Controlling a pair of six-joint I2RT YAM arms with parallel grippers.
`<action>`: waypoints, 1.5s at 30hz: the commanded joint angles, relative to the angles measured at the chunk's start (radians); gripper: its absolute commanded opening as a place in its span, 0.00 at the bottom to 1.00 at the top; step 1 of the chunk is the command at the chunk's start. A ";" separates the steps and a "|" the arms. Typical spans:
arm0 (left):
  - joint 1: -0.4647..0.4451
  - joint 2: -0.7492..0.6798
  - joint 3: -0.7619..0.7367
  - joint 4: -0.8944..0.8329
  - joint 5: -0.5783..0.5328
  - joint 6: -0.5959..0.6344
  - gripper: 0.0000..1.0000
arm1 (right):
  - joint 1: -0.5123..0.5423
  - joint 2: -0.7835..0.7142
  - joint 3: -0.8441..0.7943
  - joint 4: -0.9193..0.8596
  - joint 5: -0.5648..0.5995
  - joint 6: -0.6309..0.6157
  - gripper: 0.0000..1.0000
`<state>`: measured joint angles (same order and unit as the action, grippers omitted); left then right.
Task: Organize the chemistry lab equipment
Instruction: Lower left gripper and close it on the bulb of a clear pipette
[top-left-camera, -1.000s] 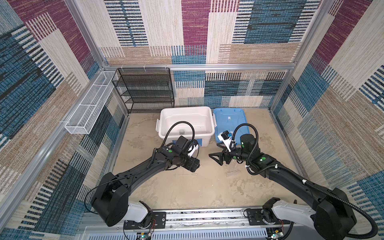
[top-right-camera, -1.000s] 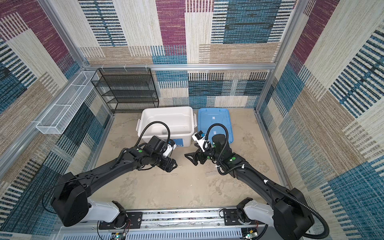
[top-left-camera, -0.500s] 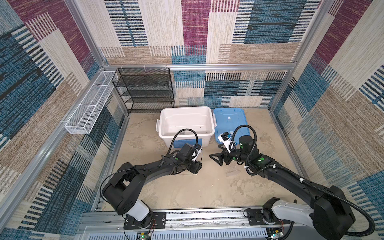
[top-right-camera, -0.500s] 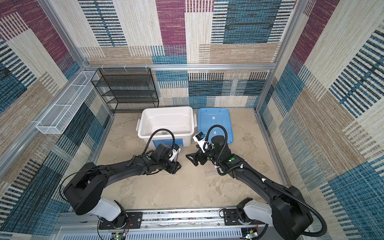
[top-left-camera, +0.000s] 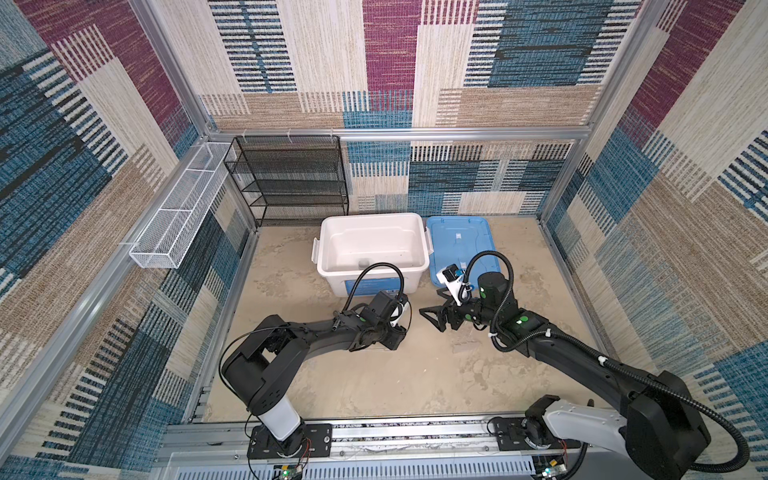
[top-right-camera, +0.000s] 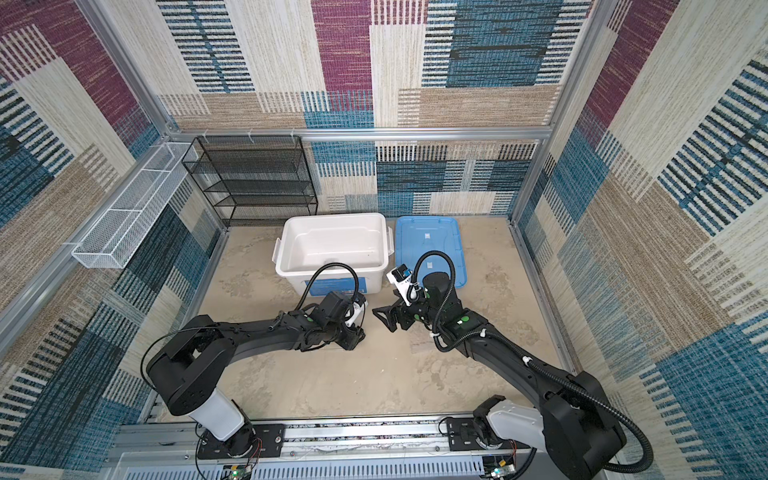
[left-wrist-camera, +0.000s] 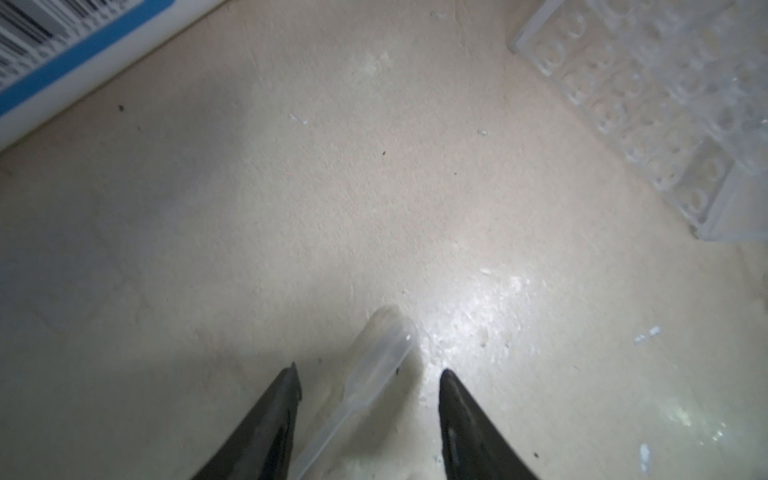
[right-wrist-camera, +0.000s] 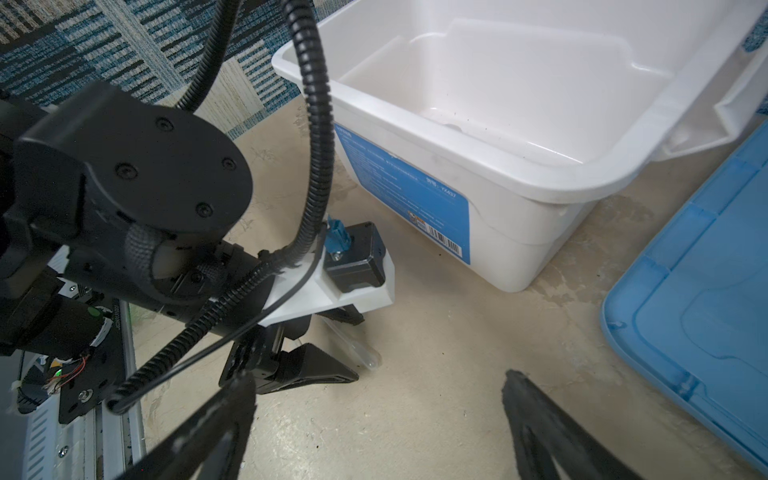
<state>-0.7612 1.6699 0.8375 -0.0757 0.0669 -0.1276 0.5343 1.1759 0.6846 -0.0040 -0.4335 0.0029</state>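
- The bench (top-left-camera: 415, 382) carries everything.
- The white bin (top-left-camera: 415, 280) stands open at the back, with its blue lid (top-left-camera: 457, 237) flat just beside it.
- The clear plastic rack (left-wrist-camera: 648, 95) rests on the bench, near the left claw but apart from it.
- The right claw (right-wrist-camera: 380, 375) hangs spread wide, holding nothing.
- The left claw (left-wrist-camera: 369, 370) is low and released.
- A thin clear pipette (left-wrist-camera: 386, 349) lies on the bench between the left claw's fingers, touching neither.

The beige floor (top-left-camera: 374, 386) carries a pipette (left-wrist-camera: 376, 365) lying between the left jaws. A clear rack (left-wrist-camera: 648, 95) stands ahead, aside of them; a white bin (top-left-camera: 372, 216) and a blue lid (top-left-camera: 457, 237) lie beyond.
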 joint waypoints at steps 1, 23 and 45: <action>-0.008 0.019 0.015 -0.008 -0.050 0.025 0.48 | -0.002 -0.004 -0.003 0.035 0.021 0.012 0.94; -0.010 0.032 0.023 -0.043 -0.189 0.033 0.29 | -0.001 0.001 -0.010 0.042 0.032 0.005 0.94; -0.010 0.019 0.009 -0.008 -0.237 0.060 0.22 | -0.001 0.006 -0.008 0.047 0.037 0.010 0.94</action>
<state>-0.7723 1.6783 0.8459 -0.0937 -0.1795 -0.0765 0.5323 1.1782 0.6777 0.0097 -0.4084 0.0029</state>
